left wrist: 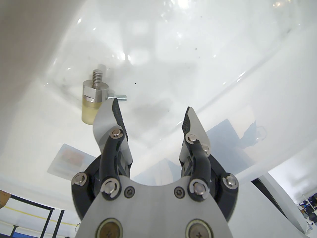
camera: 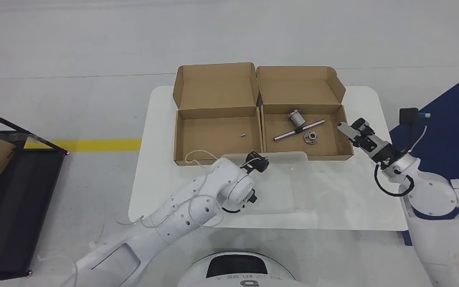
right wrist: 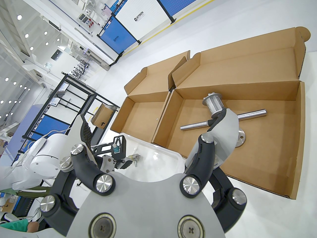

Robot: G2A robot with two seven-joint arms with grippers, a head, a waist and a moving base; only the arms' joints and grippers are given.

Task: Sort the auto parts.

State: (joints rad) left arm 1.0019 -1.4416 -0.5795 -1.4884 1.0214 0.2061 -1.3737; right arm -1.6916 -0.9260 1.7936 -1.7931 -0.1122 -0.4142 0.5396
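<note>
The left gripper (left wrist: pixel 151 115) is held with jaws spread and nothing between them, inside the clear tray (left wrist: pixel 223 25) at lower centre of the top view. A brass-and-steel fitting (left wrist: pixel 92 100) is seen in the tray just beside one finger. The right gripper (right wrist: pixel 153 122) is likewise spread wide and is poised over the right edge of the right box (camera: pixel 326 118), where a rod (camera: pixel 297 129), a spool (camera: pixel 295 115) and a flange (camera: pixel 310 138) are laid. A small screw (camera: pixel 242 133) lies in the left box (camera: pixel 208 136). Bare white table (camera: pixel 344 208) is left at lower right, and grey floor with a yellow line (camera: pixel 93 145) lies at left.

The table (camera: pixel 161 188) carries a cardboard box (camera: pixel 215 138), a second box (camera: pixel 326 147) and a clear tray (camera: pixel 283 188).
</note>
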